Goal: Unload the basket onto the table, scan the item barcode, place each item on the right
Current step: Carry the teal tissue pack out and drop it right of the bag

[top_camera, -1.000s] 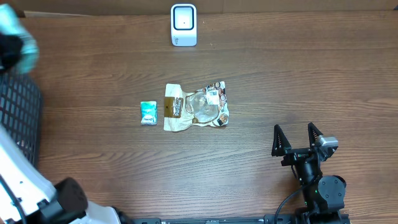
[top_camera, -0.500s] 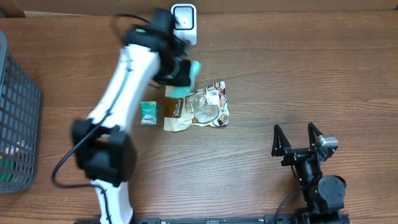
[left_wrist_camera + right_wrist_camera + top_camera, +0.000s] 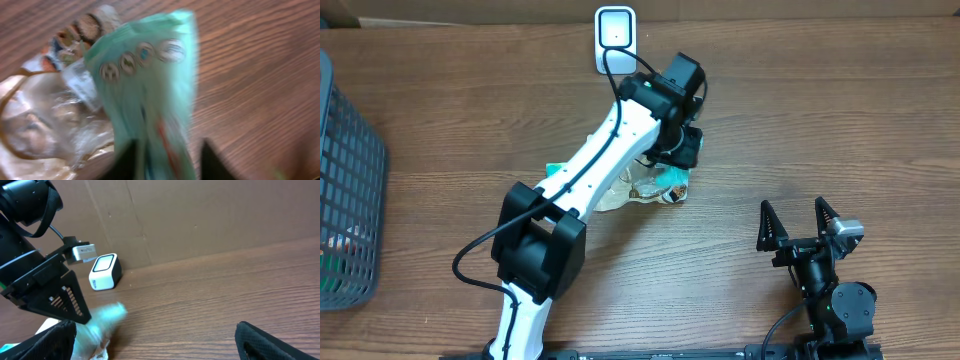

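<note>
So the left arm's gripper (image 3: 680, 150) has gone on quite a trip in a second. It started way off at the left edge by the dark mesh basket (image 3: 345, 180). Half a second ago it was up in front of the small white barcode scanner (image 3: 615, 40) with the teal foil snack packet (image 3: 150, 95). Now it's past the scanner, low over the crinkly clear plastic bag (image 3: 662, 186) in the middle of the brown wooden table (image 3: 820, 100).

The packet is the thing being scanned. In the left wrist view it hangs between the two dark fingers, right above the clear bag, and it's all motion blur. The fingers have a gap between them with the packet sitting in it. I honestly can't tell whether they're pinching it or have let it go (too smeared to call).

My read is that the pass in front of the scanner is probably done and this is the drop-off. If the packet lands on the bag it could slide or end up barcode-side down, which would matter if the scan didn't register.

The right gripper (image 3: 792, 205) is parked near the front edge, well away from everything, with its jaws spread wide and nothing in them.
</note>
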You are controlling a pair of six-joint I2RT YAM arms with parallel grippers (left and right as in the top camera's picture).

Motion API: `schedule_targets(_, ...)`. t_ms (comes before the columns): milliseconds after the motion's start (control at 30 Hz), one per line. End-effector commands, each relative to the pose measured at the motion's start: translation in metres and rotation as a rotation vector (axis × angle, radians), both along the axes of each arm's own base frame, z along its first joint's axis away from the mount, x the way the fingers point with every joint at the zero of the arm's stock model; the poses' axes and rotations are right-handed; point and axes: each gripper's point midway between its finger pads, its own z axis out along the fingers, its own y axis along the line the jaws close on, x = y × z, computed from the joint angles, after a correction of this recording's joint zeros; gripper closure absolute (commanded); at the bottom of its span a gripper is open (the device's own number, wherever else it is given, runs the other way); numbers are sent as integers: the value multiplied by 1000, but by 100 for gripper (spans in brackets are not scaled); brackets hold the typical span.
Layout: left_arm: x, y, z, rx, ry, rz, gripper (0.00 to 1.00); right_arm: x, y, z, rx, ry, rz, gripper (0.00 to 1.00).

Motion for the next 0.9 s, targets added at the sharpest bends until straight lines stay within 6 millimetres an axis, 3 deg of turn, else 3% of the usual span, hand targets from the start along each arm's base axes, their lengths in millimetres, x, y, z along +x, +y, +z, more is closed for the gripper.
schedule_targets(0,-2,-5,0,-4,3,27,51,0,-1,-2,-1,-3,-4,0)
schedule_targets(67,3,-5,14,-20,-32,8,43,0,-1,-2,-1,-3,-4,0)
schedule_targets(133,14,4,41,-31,-90,25,40,0,-1,-2,-1,-3,-4,0)
schedule_targets(200,33,27,89,-55,-186,85,37,0,-1,-2,-1,-3,-4,0)
schedule_targets(267,47,68,150,-79,-301,172,36,0,-1,-2,-1,-3,-4,0)
schedule_targets(333,54,134,213,-84,-424,313,33,0,-1,-2,-1,-3,-4,0)
schedule_targets(400,48,198,251,-59,-500,453,30,0,-1,-2,-1,-3,-4,0)
schedule_targets(433,38,245,264,-10,-529,560,30,0,-1,-2,-1,-3,-4,0)
schedule_targets(500,18,310,274,59,-535,723,29,0,-1,-2,-1,-3,-4,0)
schedule_targets(533,1,355,276,96,-521,844,29,0,-1,-2,-1,-3,-4,0)
schedule_targets(567,-6,372,277,110,-514,889,29,0,-1,-2,-1,-3,-4,0)
schedule_targets(600,-27,416,275,149,-488,1018,29,0,-1,-2,-1,-3,-4,0)
schedule_targets(667,-54,463,269,191,-447,1164,29,0,-1,-2,-1,-3,-4,0)
schedule_targets(700,-76,500,262,218,-412,1285,25,0,-1,-2,-1,-3,-4,0)
schedule_targets(867,-130,584,220,219,-298,1631,9,0,-1,-2,-1,-3,-4,0)
